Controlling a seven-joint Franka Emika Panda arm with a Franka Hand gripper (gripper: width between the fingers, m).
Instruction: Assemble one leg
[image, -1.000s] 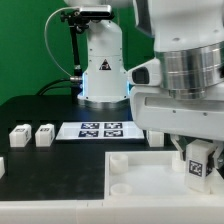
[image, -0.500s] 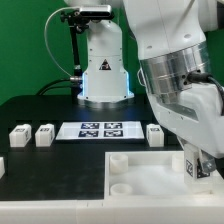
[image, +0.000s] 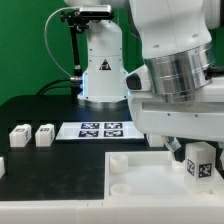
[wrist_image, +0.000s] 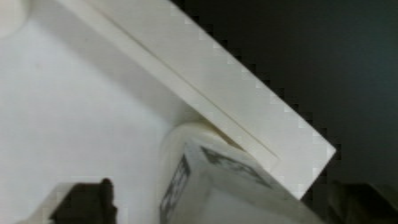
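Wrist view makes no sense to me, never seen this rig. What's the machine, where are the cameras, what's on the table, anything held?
The big white machine is a robot arm ending in a two-finger gripper. The exterior view comes from a camera off the arm, looking across a black table. The wrist view comes from a camera on the arm's wrist, so it shows only a close-up. On the table lie a large white tray-like panel, a flat marker board with black-and-white tags, a spare leg and a second one beside it. Another leg stands at the panel's corner under the gripper; it is the tagged block in the wrist view, beside the panel's raised edge. Whether the fingers grip it, I cannot tell.
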